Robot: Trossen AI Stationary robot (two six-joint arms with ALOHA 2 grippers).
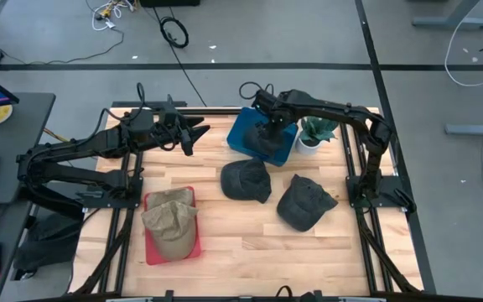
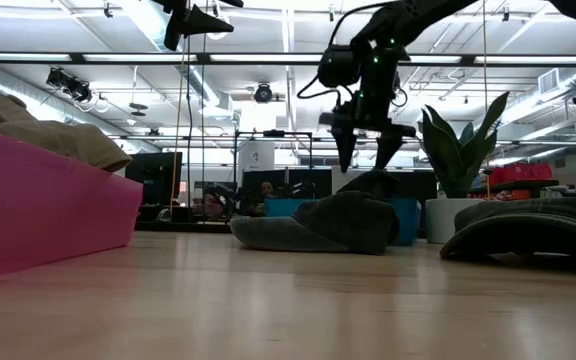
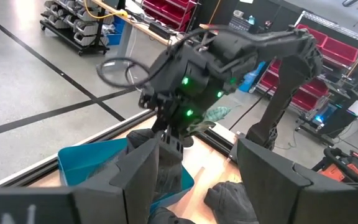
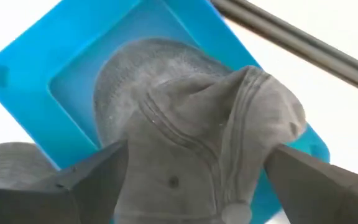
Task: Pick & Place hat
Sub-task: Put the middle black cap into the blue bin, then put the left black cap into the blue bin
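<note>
While the right gripper [image 4: 191,171] blocked part of it, fingers apart, a dark hat [image 4: 191,124] lay in the blue bin [image 4: 23,68] at the counter's [image 1: 250,243] far edge.

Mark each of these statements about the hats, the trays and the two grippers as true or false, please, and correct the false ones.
1. A dark hat lies in the blue tray. True.
2. The right gripper is shut on that hat. False: its fingers stand open on either side of the hat, above it.
3. The tan hat lies on the red tray. True.
4. Only one dark hat lies on the bare table. False: two lie there, one near the blue tray and another to its right.
5. The left gripper holds a hat. False: it hangs open and empty above the table's far left part.
</note>
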